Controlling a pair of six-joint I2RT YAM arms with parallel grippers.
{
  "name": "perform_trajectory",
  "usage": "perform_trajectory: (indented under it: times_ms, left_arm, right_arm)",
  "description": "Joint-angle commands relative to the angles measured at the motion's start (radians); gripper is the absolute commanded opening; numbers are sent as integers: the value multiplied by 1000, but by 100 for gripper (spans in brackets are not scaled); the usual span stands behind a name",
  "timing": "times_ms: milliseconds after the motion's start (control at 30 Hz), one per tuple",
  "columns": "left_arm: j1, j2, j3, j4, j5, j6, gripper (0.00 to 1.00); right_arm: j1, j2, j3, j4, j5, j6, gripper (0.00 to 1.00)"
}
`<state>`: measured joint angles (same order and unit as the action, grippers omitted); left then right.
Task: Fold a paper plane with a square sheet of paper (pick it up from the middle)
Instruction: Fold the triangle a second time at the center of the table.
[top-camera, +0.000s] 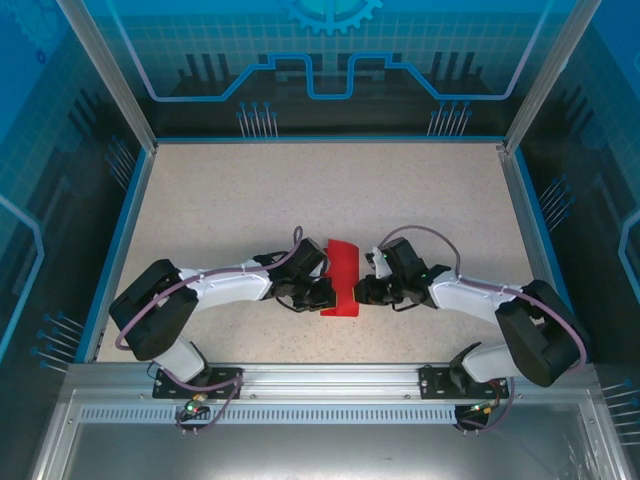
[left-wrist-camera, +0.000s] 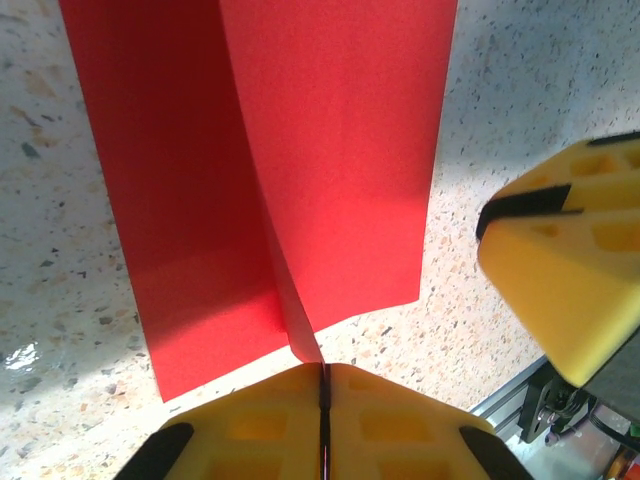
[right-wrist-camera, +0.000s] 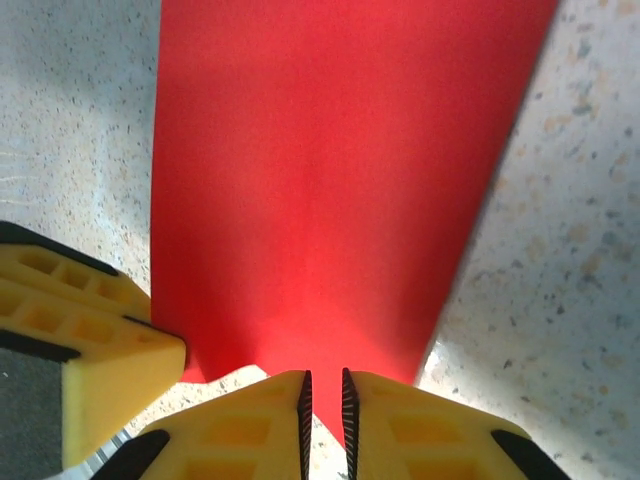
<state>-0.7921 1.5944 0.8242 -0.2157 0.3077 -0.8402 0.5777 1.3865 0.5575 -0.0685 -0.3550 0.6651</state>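
Observation:
The square sheet of paper (top-camera: 341, 278) is bright red and stands bent along a middle crease on the speckled table, between both grippers. In the left wrist view its two flaps (left-wrist-camera: 310, 150) spread apart and the raised crease runs down into my left gripper (left-wrist-camera: 324, 368), which is shut on the paper's near edge. My left gripper (top-camera: 326, 293) meets the sheet from the left. My right gripper (top-camera: 362, 290) meets it from the right. In the right wrist view the paper (right-wrist-camera: 330, 180) lies broad ahead, and a corner of it reaches into the narrow gap of my right gripper (right-wrist-camera: 324, 388), whose jaws stand slightly apart.
The speckled table (top-camera: 250, 200) is bordered by a blue rim and glass walls. A metal rail (top-camera: 320, 385) carries both arm bases along the near edge. The other arm's yellow finger shows at the right of the left wrist view (left-wrist-camera: 570, 280) and at the left of the right wrist view (right-wrist-camera: 80, 340).

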Motion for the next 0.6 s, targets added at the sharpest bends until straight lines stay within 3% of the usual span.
perform_trajectory:
  times_ms: [0, 567]
  left_arm:
    - [5, 6, 29, -31, 22, -16, 10]
    - [26, 38, 58, 6, 54, -32, 13]
  right_arm:
    - [-22, 26, 45, -20, -4, -37, 19]
    - [-31, 176, 120, -5, 30, -112, 19]
